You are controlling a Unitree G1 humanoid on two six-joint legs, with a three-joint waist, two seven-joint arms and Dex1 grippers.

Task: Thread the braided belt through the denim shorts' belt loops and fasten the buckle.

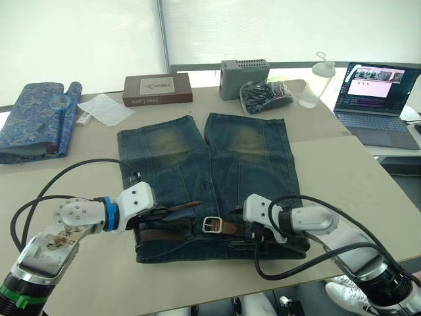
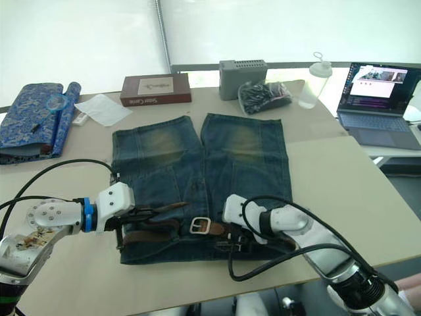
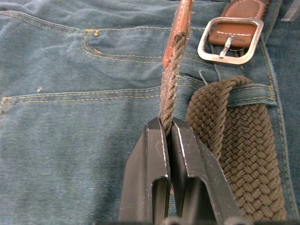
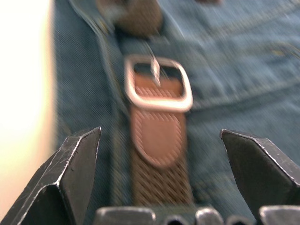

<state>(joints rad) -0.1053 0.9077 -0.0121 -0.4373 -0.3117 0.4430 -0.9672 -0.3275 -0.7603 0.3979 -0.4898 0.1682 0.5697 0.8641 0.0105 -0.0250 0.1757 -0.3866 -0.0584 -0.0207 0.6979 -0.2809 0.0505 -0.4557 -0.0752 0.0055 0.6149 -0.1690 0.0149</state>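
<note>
Left gripper [image 3: 168,129]: its two black fingers are pressed together on the free end of the braided belt [image 3: 243,154], pinching the woven strap just below its brown leather tip.
Left gripper position: in the head views it sits over the waistband on the robot's left half of the shorts, fingers pointing toward the middle.
Right gripper [image 4: 161,154]: fingers spread wide with nothing between them; they flank the strap behind the buckle without touching it.
Right gripper position: low over the waistband on the robot's right half, pointing toward the middle.
Belt tip [image 1: 191,205]: the brown tip rises off the denim and points toward the buckle, apart from it.
Buckle [image 1: 212,225]: silver frame with its prong, lying flat on the waistband near the centre, between the two grippers, joined to a brown leather tab.
Belt run: the woven strap lies along the waistband; the left wrist view shows it passing under one of the belt loops [image 3: 251,92] and curving back beside the held end.
Denim shorts [image 1: 197,164]: spread flat on the table [image 1: 342,178], waistband at the near edge, legs pointing away.
Surroundings: a blue patterned rolled cloth [image 1: 39,115] far left, a book [image 1: 156,89], a grey box [image 1: 244,76], a clear bottle [image 1: 317,82] and an open laptop [image 1: 378,102] beyond the shorts.
</note>
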